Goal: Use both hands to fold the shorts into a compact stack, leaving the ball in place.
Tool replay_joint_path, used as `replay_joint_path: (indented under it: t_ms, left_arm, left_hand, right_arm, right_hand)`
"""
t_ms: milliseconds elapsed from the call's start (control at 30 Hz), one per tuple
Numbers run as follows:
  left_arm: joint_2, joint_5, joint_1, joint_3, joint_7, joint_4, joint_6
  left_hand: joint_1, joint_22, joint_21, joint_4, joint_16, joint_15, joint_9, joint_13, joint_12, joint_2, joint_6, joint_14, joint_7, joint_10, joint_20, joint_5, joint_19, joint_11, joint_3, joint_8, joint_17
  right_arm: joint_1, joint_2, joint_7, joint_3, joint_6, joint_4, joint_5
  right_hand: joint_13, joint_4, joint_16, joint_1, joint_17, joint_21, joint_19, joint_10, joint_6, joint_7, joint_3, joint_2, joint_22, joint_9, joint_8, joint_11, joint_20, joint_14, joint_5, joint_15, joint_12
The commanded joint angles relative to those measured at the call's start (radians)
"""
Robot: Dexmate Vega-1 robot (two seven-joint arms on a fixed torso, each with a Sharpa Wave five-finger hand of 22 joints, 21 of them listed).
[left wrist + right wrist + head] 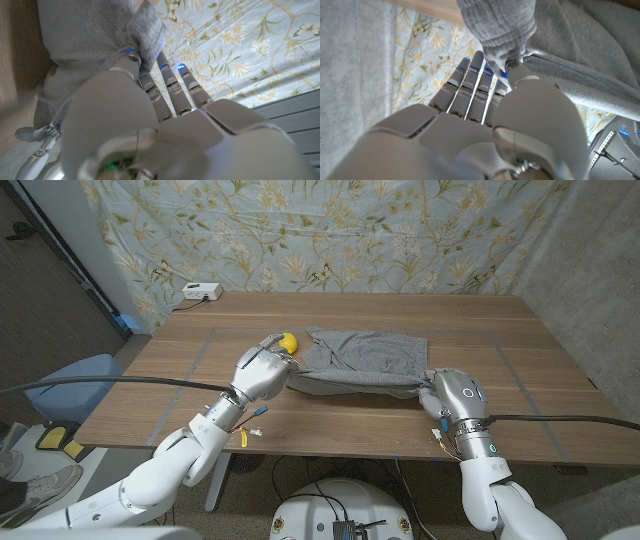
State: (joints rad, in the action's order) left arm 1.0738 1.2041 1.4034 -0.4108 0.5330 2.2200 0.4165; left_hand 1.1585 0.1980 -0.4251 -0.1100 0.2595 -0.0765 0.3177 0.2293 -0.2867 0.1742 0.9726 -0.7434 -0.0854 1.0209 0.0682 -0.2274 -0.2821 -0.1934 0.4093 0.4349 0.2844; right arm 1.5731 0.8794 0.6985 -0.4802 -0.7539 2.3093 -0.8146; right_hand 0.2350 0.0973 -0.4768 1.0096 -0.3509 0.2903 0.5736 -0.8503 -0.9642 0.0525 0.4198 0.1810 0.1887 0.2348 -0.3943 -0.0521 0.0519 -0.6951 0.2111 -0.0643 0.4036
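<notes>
- Grey shorts [365, 358] lie at the middle of the wooden desk [520, 350], their near edge lifted off it.
- The left hand [263, 370] pinches the shorts' left near corner; the wrist view shows cloth bunched in its fingers [131, 62].
- The right hand [447, 395] pinches the right near corner in the same way.
- A yellow ball [289, 340] sits just left of the shorts, very near the left hand.
- Risk: carrying the fold forward could knock the ball, or one pinch could slip.
- The ball is partly hidden behind the left hand.
</notes>
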Motion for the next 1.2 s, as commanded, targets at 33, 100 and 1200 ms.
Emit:
replay_joint_path:
  t_ms: [33,100,1200]
  left_arm:
    - [0.003,0.058,0.04,0.091,0.069,0.059,0.049]
    - [0.01,0.067,0.035,0.104,0.053,0.061,0.044]
    - [-0.089,0.151,-0.514,-0.051,-0.209,-0.165,-0.226]
  left_hand:
    - [0.039,0.003,-0.009,0.033,0.01,-0.158,0.016,0.274,-0.155,0.018,0.002,-0.008,-0.003,0.002,0.003,-0.007,-0.003,-0.001,0.041,0.018,0.013]
    - [0.039,0.003,-0.01,0.033,0.009,-0.158,0.019,0.279,-0.158,0.018,0.0,-0.008,-0.004,0.001,0.002,-0.008,-0.003,-0.001,0.042,0.021,0.014]
    - [0.051,0.005,-0.024,0.027,-0.005,-0.163,0.034,0.366,-0.201,0.005,-0.006,0.0,-0.011,-0.014,-0.009,-0.007,-0.015,-0.007,0.048,0.063,0.046]
  right_arm:
    - [0.049,-0.031,0.13,0.069,0.019,0.002,-0.058]
    - [0.042,-0.031,0.122,0.077,0.025,-0.002,-0.06]
    - [-0.328,-0.015,-0.075,0.072,0.2,-0.246,-0.017]
  right_hand:
    - [0.007,-0.006,0.008,0.007,-0.005,0.009,0.011,-0.006,-0.012,0.01,0.008,0.005,0.005,0.007,-0.045,-0.011,0.003,-0.008,0.008,-0.146,0.008]
    - [0.008,-0.006,0.01,0.007,-0.005,0.01,0.012,-0.006,-0.011,0.01,0.008,0.004,0.005,0.008,-0.047,-0.012,0.002,-0.008,0.009,-0.147,0.008]
    - [0.024,-0.006,0.029,0.012,-0.017,0.019,0.018,-0.004,-0.012,0.015,0.011,-0.006,0.006,0.007,-0.064,-0.014,0.002,-0.015,0.022,-0.148,0.012]
